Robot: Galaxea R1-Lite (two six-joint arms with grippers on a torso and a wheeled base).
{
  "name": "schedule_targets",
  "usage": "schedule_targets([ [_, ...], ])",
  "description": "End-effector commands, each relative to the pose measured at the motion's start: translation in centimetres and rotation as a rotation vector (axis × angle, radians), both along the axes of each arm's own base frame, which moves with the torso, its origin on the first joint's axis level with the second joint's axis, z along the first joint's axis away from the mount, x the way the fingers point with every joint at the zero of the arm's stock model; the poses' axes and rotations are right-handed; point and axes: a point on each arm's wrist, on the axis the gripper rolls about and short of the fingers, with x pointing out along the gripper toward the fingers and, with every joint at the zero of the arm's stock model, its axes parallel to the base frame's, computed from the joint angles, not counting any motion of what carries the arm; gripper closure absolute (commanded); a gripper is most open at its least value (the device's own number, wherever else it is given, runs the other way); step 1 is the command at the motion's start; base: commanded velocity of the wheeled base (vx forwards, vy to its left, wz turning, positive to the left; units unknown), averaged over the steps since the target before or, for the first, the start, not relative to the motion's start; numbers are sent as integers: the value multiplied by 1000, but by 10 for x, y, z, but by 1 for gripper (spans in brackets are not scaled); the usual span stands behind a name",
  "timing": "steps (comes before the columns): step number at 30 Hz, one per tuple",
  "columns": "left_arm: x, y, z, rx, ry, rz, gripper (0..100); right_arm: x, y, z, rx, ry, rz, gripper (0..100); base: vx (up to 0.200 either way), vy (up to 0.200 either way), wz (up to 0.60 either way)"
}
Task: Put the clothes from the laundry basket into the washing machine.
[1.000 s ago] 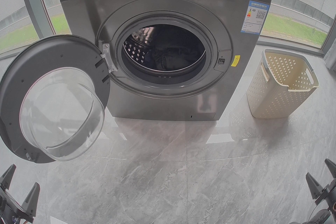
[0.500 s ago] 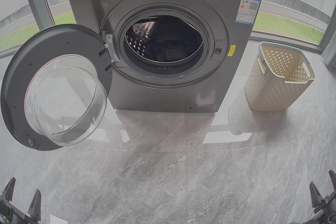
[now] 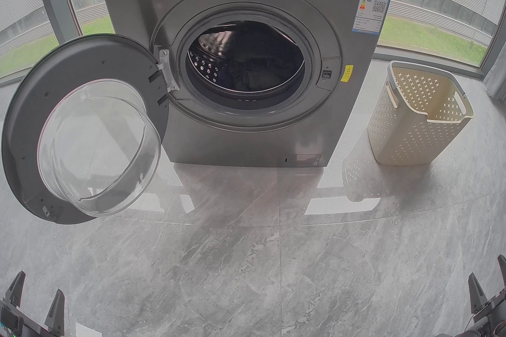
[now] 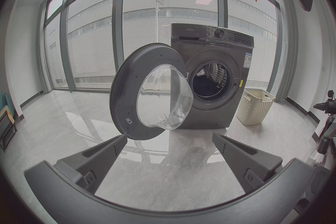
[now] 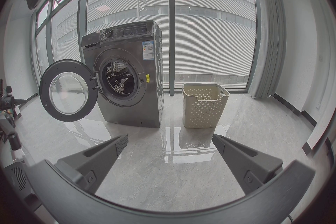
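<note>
A grey front-loading washing machine (image 3: 247, 53) (image 4: 217, 74) (image 5: 126, 74) stands ahead with its round door (image 3: 87, 127) (image 4: 150, 91) (image 5: 68, 90) swung wide open to the left. Dark clothes (image 3: 247, 72) lie inside the drum. The cream laundry basket (image 3: 416, 114) (image 4: 254, 106) (image 5: 203, 105) stands on the floor to the right of the machine; what I can see of its inside holds nothing. My left gripper (image 3: 34, 293) (image 4: 169, 139) is open, low at the near left. My right gripper (image 3: 489, 280) (image 5: 170, 139) is open, low at the near right. Both are far back from the machine.
Glossy grey marble floor (image 3: 279, 259) stretches between me and the machine. Tall windows (image 5: 213, 32) run behind the machine and basket. A curtain (image 5: 267, 42) hangs at the far right corner. The open door juts out over the floor on the left.
The whole head view has shifted: the machine and basket look farther off and higher, so the camera has backed away. Both grippers sit lower in the picture, still open.
</note>
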Motion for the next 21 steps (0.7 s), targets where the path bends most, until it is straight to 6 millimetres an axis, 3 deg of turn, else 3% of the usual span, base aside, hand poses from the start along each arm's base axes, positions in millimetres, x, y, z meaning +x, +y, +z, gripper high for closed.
schedule_targets([
  [1,0,0,-5,-3,3,1,0,0,0,-5,2,3,3,0,0,200,0],
  [21,0,0,-5,-12,2,1,0,0,0,-5,5,4,2,0,0,200,0],
])
